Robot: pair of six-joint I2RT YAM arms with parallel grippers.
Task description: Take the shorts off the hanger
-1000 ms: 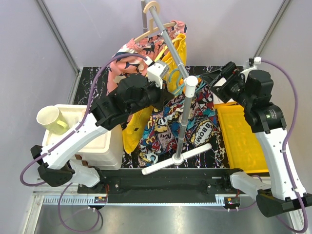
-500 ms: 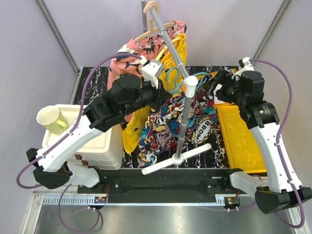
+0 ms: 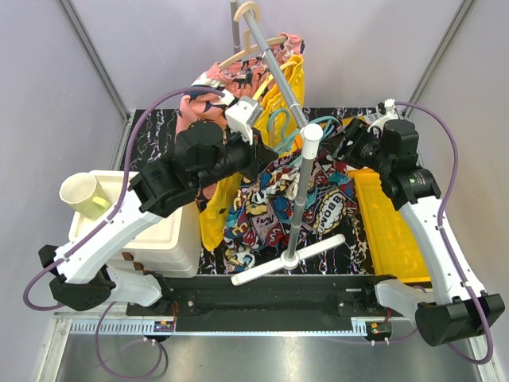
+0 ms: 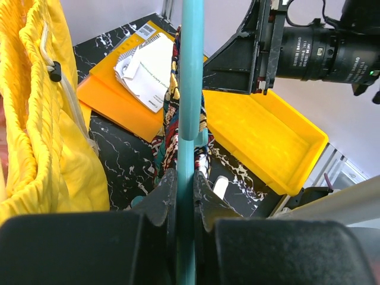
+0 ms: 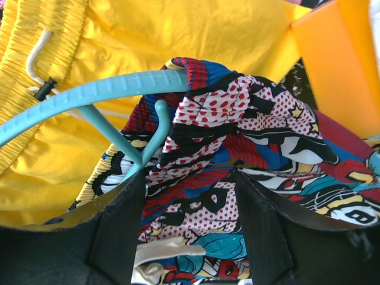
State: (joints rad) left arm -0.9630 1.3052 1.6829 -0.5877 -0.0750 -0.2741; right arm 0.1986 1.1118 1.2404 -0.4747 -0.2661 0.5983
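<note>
Printed shorts (image 5: 237, 148) draped over the teal hanger (image 5: 101, 89), trailing down onto the black table (image 3: 326, 114). Right gripper (image 5: 189, 190) has its jaws spread either side of the bunched print fabric. Left gripper (image 4: 185, 190) is pinching the hanger's bar tight. Yellow shorts (image 4: 35, 119) hang just beside, with a yellow tray (image 4: 261, 136) off to the right.

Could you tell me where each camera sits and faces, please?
Top external: above the table, behind the arms, looking down; both arms show.
Left wrist: on the left arm, facing the yellow tray; left tool shut on the hanger.
Right wrist: on the right arm, facing the printed shorts; right tool open.
Both wrist views share the hanger.
</note>
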